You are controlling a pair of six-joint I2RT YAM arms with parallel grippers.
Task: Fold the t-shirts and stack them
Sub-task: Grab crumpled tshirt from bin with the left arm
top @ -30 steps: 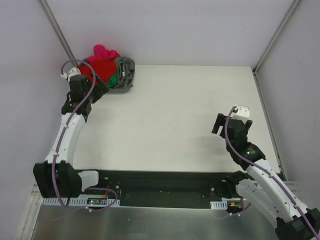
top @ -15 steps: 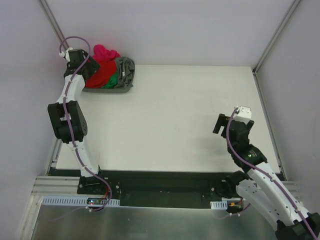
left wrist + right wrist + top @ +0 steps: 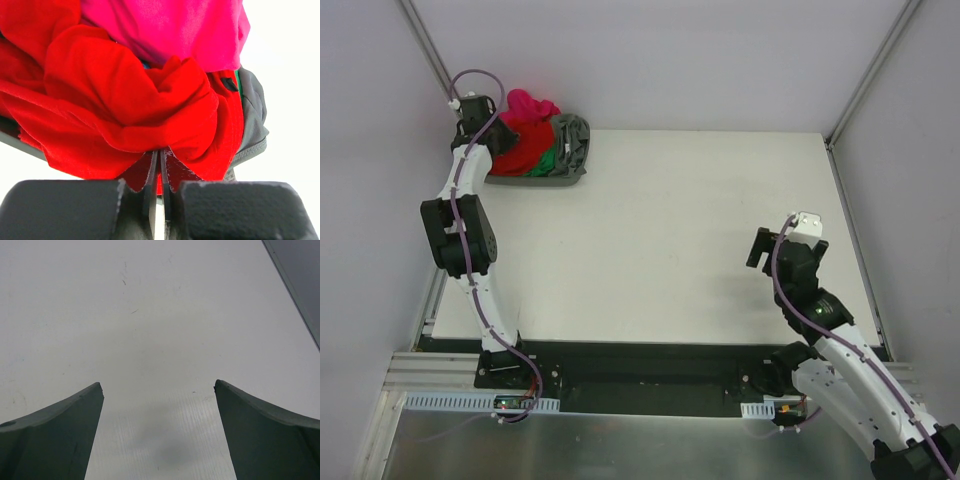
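Note:
A heap of t-shirts fills the grey tray (image 3: 556, 180) at the table's far left corner. The bright red t-shirt (image 3: 523, 152) lies in front, a magenta-pink one (image 3: 528, 104) on top, a green one (image 3: 550, 160) and a grey one (image 3: 576, 136) to the right. My left gripper (image 3: 498, 134) reaches into the heap from the left. In the left wrist view my left gripper (image 3: 161, 155) is shut on a bunched fold of the red t-shirt (image 3: 125, 100), below the pink one (image 3: 175, 30). My right gripper (image 3: 157, 385) is open over bare table, nothing between its fingers.
The white table (image 3: 670, 230) stretches between the tray and my right gripper (image 3: 757, 248), which hovers near the right edge. Grey walls with metal corner posts (image 3: 430, 50) close in the back and sides. A black rail (image 3: 640, 365) runs along the near edge.
My left arm has stretched out to the far left corner and its gripper has closed on the red t-shirt. The right arm has barely shifted and stays open.

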